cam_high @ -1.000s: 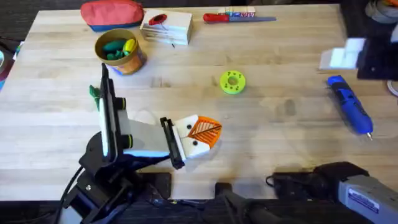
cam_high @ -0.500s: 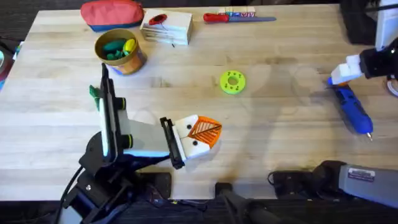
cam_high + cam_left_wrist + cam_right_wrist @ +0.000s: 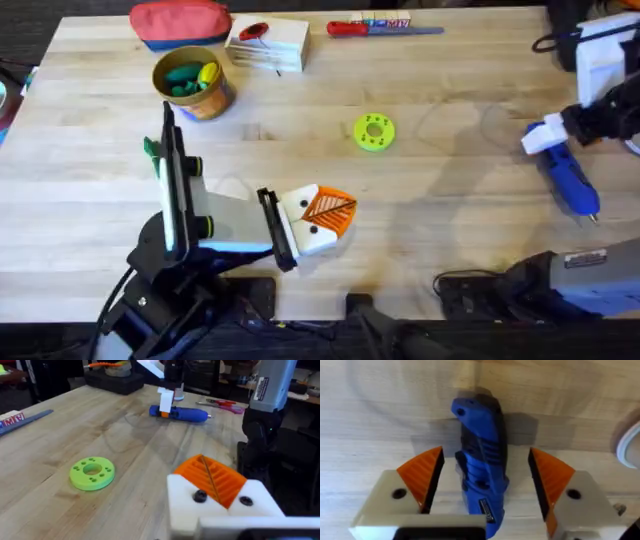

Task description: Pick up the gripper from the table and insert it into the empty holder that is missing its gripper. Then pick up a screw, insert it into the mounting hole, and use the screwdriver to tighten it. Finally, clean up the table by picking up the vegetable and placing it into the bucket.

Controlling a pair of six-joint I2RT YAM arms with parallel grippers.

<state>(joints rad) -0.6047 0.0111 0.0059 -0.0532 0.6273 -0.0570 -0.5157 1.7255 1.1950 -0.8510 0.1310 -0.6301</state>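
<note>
Overhead view, clock directions from table centre. The right gripper (image 3: 485, 485) is hanging at 3 o'clock with its fingers spread, straddling the blue screwdriver (image 3: 565, 170) that is lying flat on the table (image 3: 430, 215); its orange pads (image 3: 422, 472) are standing apart from the tool body on both sides, so no grasp is closed yet. The left gripper (image 3: 315, 215) is resting at 7 o'clock; I cannot tell its finger state. In its wrist view an orange ribbed tip (image 3: 215, 477) is sitting on a white block (image 3: 220, 507) with 2 dark fastener points showing. The bucket (image 3: 192, 82) at 10 o'clock is holding green and yellow pieces. Judged from this, insertion looks done, tightening is pending, and clean-up is not complete.
</note>
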